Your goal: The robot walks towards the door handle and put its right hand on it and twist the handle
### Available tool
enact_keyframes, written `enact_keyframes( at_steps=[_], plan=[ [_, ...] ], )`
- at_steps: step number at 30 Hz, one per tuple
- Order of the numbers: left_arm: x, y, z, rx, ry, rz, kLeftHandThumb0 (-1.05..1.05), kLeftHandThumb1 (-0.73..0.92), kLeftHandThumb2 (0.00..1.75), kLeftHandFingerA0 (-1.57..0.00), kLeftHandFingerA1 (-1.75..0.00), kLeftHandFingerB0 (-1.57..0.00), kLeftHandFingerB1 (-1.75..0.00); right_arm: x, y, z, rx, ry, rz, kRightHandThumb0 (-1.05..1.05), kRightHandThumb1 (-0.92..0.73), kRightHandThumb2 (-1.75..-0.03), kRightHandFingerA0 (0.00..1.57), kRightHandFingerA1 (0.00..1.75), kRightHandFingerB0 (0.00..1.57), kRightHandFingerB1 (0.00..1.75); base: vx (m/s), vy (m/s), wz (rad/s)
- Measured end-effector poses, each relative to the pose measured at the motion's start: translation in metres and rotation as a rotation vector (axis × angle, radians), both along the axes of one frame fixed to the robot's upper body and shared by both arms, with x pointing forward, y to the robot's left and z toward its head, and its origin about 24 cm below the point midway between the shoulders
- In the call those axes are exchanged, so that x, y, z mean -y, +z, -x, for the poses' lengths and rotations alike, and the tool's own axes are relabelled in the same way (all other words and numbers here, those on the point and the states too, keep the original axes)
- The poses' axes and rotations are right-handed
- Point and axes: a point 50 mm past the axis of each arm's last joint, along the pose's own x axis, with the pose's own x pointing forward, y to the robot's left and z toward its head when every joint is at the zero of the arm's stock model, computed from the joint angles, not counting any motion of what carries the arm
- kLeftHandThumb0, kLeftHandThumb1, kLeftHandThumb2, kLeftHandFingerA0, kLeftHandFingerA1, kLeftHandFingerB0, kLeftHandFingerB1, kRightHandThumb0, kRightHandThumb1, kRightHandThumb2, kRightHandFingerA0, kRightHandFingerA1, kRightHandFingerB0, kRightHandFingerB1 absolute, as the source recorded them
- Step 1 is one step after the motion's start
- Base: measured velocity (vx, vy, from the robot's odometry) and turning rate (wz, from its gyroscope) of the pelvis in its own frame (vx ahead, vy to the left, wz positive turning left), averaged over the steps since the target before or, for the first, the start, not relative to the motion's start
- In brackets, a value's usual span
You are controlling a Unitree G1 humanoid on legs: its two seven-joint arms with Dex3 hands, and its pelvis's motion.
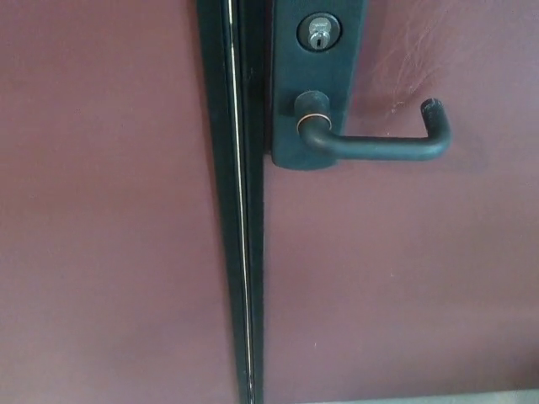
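No fingers are seen — neither hand is in the head view, so their state cannot be told. The handle (379, 145) sits at upper right on a dark plate (316, 84), level and untouched, with a keyhole (318, 32) above it. For the step to be done well, the right hand should be laid on the long bar, away from the pivot, and pressed downward. The handle is judged matt metal — a round bar with a bent-back tip. The door (396, 278) is smooth maroon.
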Motion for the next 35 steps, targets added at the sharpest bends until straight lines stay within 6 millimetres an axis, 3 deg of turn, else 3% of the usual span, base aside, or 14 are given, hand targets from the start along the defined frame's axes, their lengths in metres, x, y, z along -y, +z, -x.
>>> enact_keyframes(
  at_steps=[3,4,9,10,12,13,17,19,20,29,30,31,35],
  plan=[
    [0.002,0.000,-0.004,0.012,-0.003,0.004,-0.23,0.65,0.59,-0.58,-0.47,-0.46,-0.41,-0.005,-0.030,-0.005,-0.077,-0.038,-0.065,-0.67,-0.56,-0.84,0.25,0.45,0.15,0.39,0.00,0.000,0.00],
    [0.002,0.000,-0.005,0.015,-0.004,0.006,-0.24,0.67,0.59,-0.56,-0.46,-0.46,-0.41,-0.006,-0.038,-0.006,-0.096,-0.047,-0.080,-0.62,-0.71,-0.61,0.29,0.35,0.22,0.28,0.00,0.000,0.00],
    [0.005,-0.001,-0.010,0.029,-0.005,0.014,-0.25,0.69,0.60,-0.54,-0.45,-0.45,-0.40,-0.019,-0.090,-0.008,-0.248,-0.108,-0.171,-0.64,-0.74,-0.62,0.20,0.35,0.16,0.27,0.00,0.000,0.00],
    [0.005,0.000,-0.011,0.033,-0.005,0.014,-0.25,0.70,0.60,-0.53,-0.45,-0.46,-0.41,-0.023,-0.100,-0.008,-0.285,-0.118,-0.185,-0.35,-0.50,-1.04,0.02,0.49,0.00,0.48,0.00,0.000,0.00],
    [0.005,0.001,-0.014,0.042,-0.006,0.014,-0.25,0.70,0.60,-0.54,-0.45,-0.46,-0.41,-0.029,-0.119,-0.007,-0.352,-0.135,-0.206,-0.35,-0.50,-1.04,0.01,0.49,0.00,0.48,0.00,0.000,0.00],
    [0.005,0.001,-0.017,0.048,-0.008,0.014,-0.25,0.70,0.60,-0.53,-0.45,-0.46,-0.41,-0.033,-0.129,-0.006,-0.391,-0.145,-0.215,-0.64,-0.73,-0.65,0.16,0.35,0.10,0.21,0.00,0.000,0.00],
    [0.006,0.004,-0.027,0.078,-0.018,0.014,-0.26,0.69,0.60,-0.54,-0.45,-0.46,-0.40,-0.043,-0.158,0.000,-0.512,-0.182,-0.221,-0.63,-0.73,-0.66,0.15,0.35,0.08,0.19,0.00,0.000,0.00],
    [0.007,0.006,-0.032,0.091,-0.022,0.014,-0.26,0.69,0.60,-0.54,-0.45,-0.46,-0.40,-0.046,-0.170,0.003,-0.561,-0.198,-0.219,-0.63,-0.73,-0.66,0.15,0.35,0.08,0.19,0.00,0.000,0.00],
    [0.007,0.006,-0.035,0.098,-0.024,0.014,-0.29,0.69,0.60,-0.56,-0.46,-0.44,-0.40,-0.049,-0.175,0.005,-0.588,-0.206,-0.214,-0.64,-0.54,-0.90,0.01,0.39,0.01,0.28,0.00,0.000,0.00],
    [0.011,0.017,-0.071,0.190,-0.046,0.018,-0.29,0.68,0.60,-0.56,-0.46,-0.44,-0.40,-0.066,-0.212,0.008,-0.763,-0.248,-0.127,-0.64,-0.51,-0.88,0.01,0.40,0.03,0.28,0.00,0.000,0.00],
    [0.012,0.018,-0.073,0.196,-0.048,0.018,-0.27,0.68,0.60,-0.56,-0.46,-0.43,-0.40,-0.067,-0.213,0.007,-0.769,-0.249,-0.119,-0.65,-0.49,-0.86,0.01,0.41,0.01,0.27,0.00,0.000,0.00],
    [0.013,0.021,-0.080,0.212,-0.052,0.019,-0.27,0.68,0.60,-0.57,-0.46,-0.43,-0.40,-0.070,-0.217,0.006,-0.788,-0.253,-0.097,-0.60,-0.67,-0.60,0.14,0.31,0.05,0.22,0.00,0.000,0.00],
    [0.016,0.026,-0.095,0.248,-0.061,0.022,-0.27,0.68,0.60,-0.57,-0.46,-0.43,-0.40,-0.074,-0.225,0.004,-0.821,-0.266,-0.039,-0.60,-0.67,-0.60,0.14,0.31,0.05,0.22,0.00,0.000,0.00]
  ],
)
